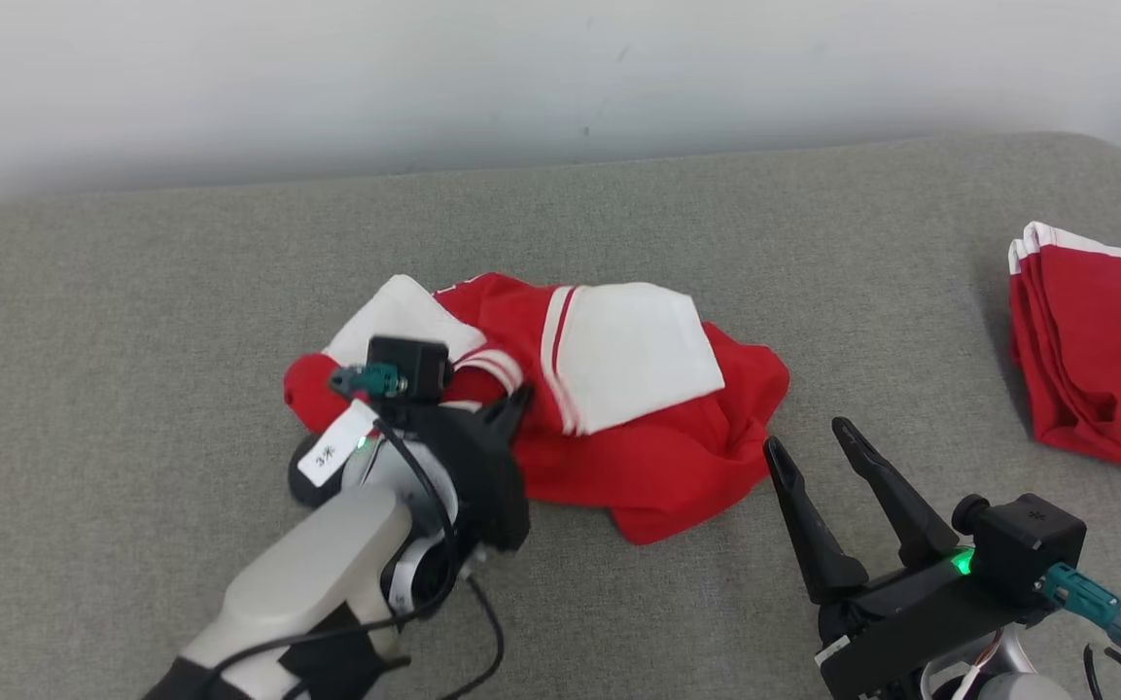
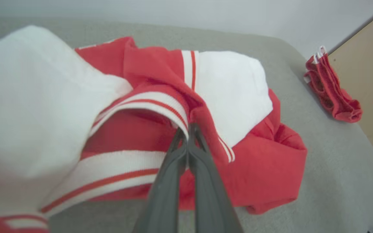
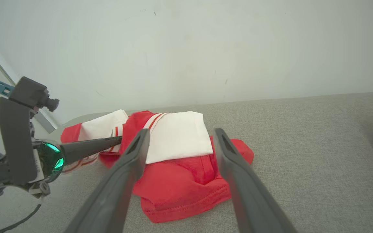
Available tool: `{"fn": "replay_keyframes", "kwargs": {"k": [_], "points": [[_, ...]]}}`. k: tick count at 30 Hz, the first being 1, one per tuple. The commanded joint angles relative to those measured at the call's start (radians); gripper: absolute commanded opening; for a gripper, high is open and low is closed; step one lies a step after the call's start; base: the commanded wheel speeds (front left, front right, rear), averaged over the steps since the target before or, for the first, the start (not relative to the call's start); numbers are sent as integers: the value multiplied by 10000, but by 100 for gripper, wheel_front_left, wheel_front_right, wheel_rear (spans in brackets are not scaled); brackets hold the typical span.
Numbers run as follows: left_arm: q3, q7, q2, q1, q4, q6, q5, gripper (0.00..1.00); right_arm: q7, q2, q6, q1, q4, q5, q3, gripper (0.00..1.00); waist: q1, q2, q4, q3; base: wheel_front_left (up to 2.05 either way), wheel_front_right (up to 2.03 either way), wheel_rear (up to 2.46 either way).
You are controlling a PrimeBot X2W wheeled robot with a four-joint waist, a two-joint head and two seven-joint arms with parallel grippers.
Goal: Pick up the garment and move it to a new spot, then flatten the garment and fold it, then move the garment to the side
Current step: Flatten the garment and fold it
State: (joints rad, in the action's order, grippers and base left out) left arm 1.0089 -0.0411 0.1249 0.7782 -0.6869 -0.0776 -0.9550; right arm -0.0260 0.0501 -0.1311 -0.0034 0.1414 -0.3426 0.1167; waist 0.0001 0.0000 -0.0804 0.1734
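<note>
A broad grey fabric surface, woven and cushion-like with a rounded far-right corner, runs up to a plain white wall. In the left wrist view a beige panel stands beyond that corner.

The garment, red with white panels and red-and-white striped bands, lies crumpled near the middle of the surface. A second red garment sits folded by the right edge, well apart from it.

The left gripper has its fingers pressed together, tips pinching a fold of the garment at a striped band. The right gripper hovers near the garment's right hem, fingers spread wide, touching nothing.

A white tag on the left wrist carries a handwritten mark I cannot read for certain.
</note>
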Motion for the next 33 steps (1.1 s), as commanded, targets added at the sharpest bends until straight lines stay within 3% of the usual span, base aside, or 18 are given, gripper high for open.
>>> {"fn": "replay_keyframes", "kwargs": {"k": [1,9,24,33], "points": [[-96,226,-46,388,242,88,100,0,36,13,8,55,-10,68,-54,100,-1,0,11,-62,0,0,0],[-424,761,-319,1913,1321,215,392,0,-16,13,8,140,-80,28,55,100,-1,0,8,-351,0,0,0],[-1251,1454,-561,4209,3935,56,655,0,-15,15,8,358,-138,-28,97,100,-1,0,256,-706,0,0,0],[-1572,1845,-712,4607,5319,90,-299,0,-32,15,8,417,-127,-46,101,100,-1,0,517,-769,0,0,0]]}}
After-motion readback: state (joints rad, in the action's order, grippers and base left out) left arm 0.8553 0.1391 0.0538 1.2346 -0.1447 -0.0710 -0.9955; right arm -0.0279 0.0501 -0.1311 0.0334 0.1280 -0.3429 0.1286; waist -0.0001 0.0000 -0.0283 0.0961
